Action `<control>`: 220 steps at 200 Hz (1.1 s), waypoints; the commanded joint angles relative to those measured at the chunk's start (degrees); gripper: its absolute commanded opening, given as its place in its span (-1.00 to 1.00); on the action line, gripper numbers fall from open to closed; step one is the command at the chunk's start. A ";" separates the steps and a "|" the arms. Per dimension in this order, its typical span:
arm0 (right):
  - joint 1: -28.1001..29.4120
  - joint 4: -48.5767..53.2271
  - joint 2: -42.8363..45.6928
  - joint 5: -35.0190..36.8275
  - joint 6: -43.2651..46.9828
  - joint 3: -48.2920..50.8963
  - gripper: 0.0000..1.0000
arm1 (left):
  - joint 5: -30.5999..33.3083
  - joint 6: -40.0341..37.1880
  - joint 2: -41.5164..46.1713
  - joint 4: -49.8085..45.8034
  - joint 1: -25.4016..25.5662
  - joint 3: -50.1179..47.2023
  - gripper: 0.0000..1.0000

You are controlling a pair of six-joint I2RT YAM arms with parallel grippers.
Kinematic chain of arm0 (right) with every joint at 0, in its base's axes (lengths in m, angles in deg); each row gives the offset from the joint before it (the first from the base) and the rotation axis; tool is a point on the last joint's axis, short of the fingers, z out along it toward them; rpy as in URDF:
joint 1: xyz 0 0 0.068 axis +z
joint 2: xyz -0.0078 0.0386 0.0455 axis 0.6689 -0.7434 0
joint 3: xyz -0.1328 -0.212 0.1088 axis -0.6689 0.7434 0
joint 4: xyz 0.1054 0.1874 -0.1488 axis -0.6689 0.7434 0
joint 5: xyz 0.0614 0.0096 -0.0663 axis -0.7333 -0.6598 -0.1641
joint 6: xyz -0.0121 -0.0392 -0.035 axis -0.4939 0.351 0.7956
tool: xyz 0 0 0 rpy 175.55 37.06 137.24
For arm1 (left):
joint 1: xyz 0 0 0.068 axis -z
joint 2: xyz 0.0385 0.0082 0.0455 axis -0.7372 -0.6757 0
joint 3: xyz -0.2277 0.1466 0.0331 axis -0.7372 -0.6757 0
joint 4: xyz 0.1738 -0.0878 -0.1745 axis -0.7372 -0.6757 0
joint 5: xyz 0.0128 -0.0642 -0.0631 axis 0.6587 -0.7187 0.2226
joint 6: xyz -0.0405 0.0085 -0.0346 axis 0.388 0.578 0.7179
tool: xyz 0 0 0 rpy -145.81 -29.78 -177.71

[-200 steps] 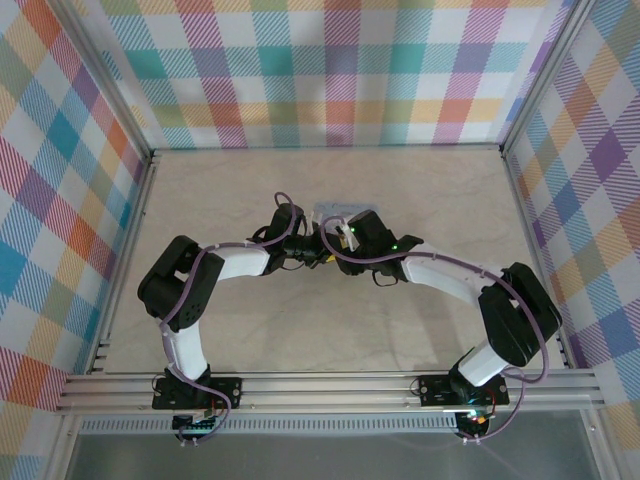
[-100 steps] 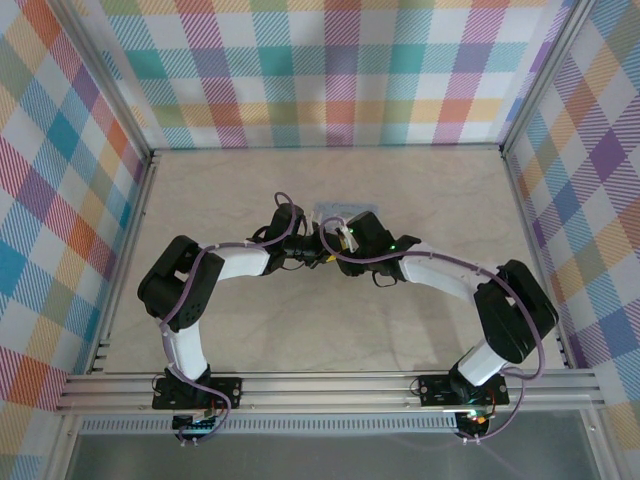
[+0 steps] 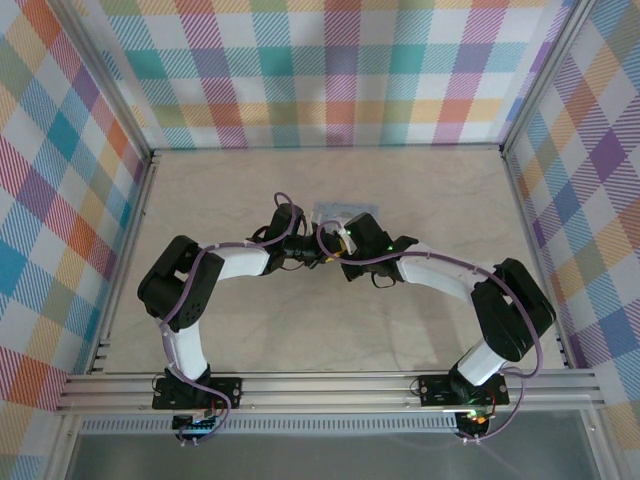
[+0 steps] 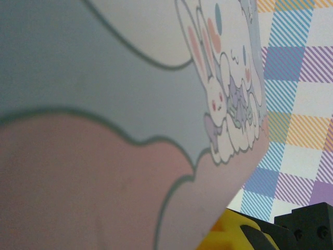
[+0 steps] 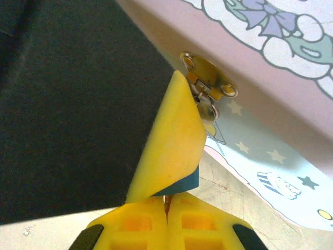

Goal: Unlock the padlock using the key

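Right gripper (image 3: 338, 245): fingers (image 5: 140, 226) pressed together, with the seam closed down the centre. A thin tan line sits in that seam; can't tell if it's the key.

A yellow pad (image 5: 169, 140) slants up from the fingers, its tip touching the brass hasp (image 5: 208, 78) on the edge of the tin (image 5: 270, 151). There's a teal-blue strip (image 5: 182, 183) at the pad's foot; can't tell what it belongs to.

Padlock (image 5: 206, 108): small silvery parts hang directly under the hasp, against the pad's upper right edge. The blue body can't be made out there.

A dark blurred mass (image 5: 67, 104) sits just left of the pad.

Left gripper (image 3: 316, 257): one yellow fingertip (image 4: 229, 237) shows at the bottom of the wrist view, right at the tin's printed face with the cartoon rabbit (image 4: 229, 104). Can't tell whether the jaws are spread or closed. A black housing (image 4: 304, 229) is just beside that tip.

From above, both grippers meet at the tin's near side, almost touching each other. The tin sits mid-bench (image 3: 220, 200), slightly toward the far edge and well apart from the left and right edges. Both arms bend inward from the near edge.
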 commanded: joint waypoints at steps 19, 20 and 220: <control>-0.04 -0.14 -0.78 -0.16 0.03 -1.32 -0.77 | -2.14 -0.04 2.53 1.58 0.18 0.33 -0.94; -0.02 -0.08 -0.74 -0.13 -0.02 -1.31 -0.73 | -2.12 -0.07 2.53 1.53 0.18 0.31 -0.93; -0.85 -5.12 0.15 -0.42 -9.83 6.36 -0.25 | 6.88 -10.71 2.43 -13.88 1.68 -3.86 -0.32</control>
